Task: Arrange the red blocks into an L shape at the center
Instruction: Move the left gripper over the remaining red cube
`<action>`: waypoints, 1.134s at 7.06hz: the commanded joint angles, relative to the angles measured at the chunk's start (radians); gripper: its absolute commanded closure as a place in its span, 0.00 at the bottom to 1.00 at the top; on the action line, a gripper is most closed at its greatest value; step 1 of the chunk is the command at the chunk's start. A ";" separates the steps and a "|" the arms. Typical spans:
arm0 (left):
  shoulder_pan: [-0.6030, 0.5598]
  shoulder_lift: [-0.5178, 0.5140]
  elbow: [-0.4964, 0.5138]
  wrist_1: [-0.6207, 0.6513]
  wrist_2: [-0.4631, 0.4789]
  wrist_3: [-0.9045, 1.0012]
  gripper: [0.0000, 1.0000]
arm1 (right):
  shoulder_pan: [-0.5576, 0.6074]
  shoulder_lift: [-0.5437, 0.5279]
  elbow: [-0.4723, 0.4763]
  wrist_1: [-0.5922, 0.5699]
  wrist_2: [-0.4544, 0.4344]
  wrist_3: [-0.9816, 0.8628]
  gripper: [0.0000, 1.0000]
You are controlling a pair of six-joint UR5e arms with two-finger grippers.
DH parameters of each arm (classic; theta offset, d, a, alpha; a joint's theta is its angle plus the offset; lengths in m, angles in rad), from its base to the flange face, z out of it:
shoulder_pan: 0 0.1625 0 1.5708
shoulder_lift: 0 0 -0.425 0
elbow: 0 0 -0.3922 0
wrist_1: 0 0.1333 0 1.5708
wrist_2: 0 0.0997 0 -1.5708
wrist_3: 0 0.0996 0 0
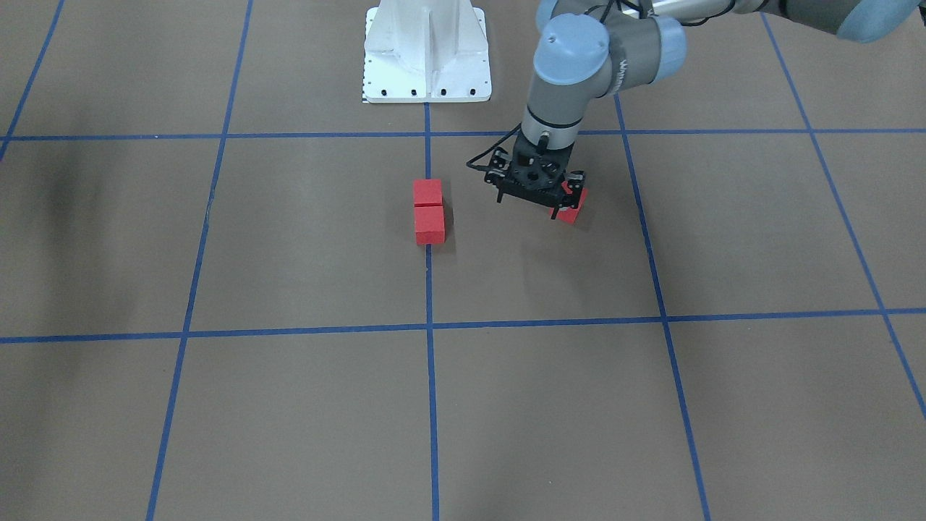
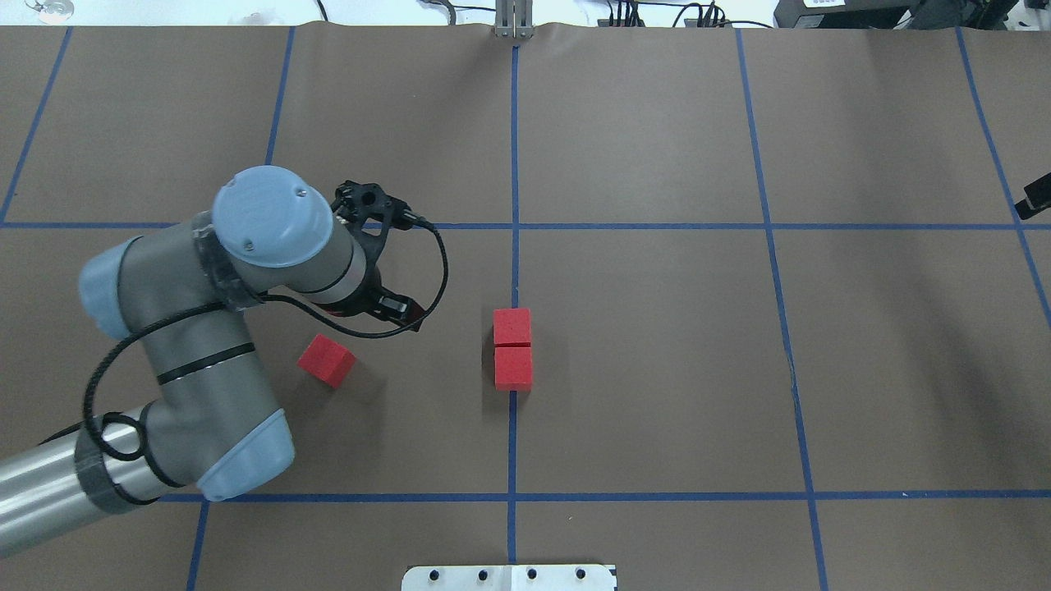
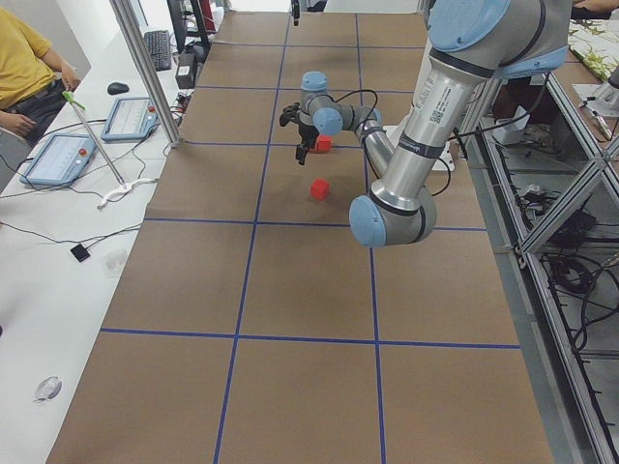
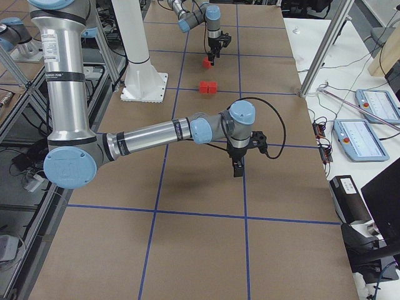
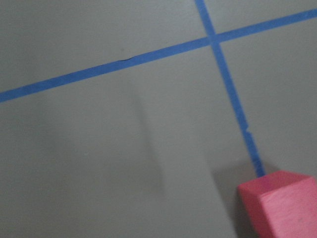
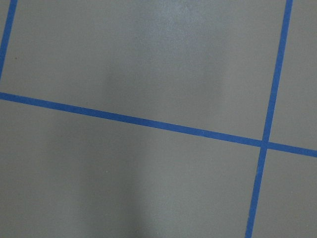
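Two red blocks (image 2: 512, 348) lie touching in a straight line on the blue centre line (image 1: 428, 212). The third red block (image 2: 327, 360) lies alone, rotated, on my left side (image 1: 573, 208). My left gripper (image 1: 527, 208) is open and empty. It hovers above the table just to the centre side of this block (image 2: 379, 253). One finger overlaps the block in the front view. The left wrist view shows one red block (image 5: 280, 203) at its lower right corner. My right gripper (image 4: 238, 167) hangs over bare table far to my right. It is open.
The white robot base (image 1: 427, 61) stands at the table's near-robot edge. Blue tape lines (image 2: 513, 226) grid the brown table. Beyond the table's far edge are posts (image 3: 145, 68), control tablets (image 3: 58, 159) and a seated person (image 3: 24, 68).
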 commanded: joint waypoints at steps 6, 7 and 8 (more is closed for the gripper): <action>0.008 0.156 0.001 -0.137 -0.090 -0.035 0.01 | -0.001 0.000 -0.003 0.000 0.001 0.000 0.00; 0.011 0.156 0.007 -0.137 -0.090 -0.035 0.01 | -0.001 0.000 -0.003 0.000 0.001 0.000 0.00; 0.012 0.154 0.020 -0.137 -0.090 -0.035 0.04 | -0.001 0.000 -0.003 0.000 0.001 0.000 0.01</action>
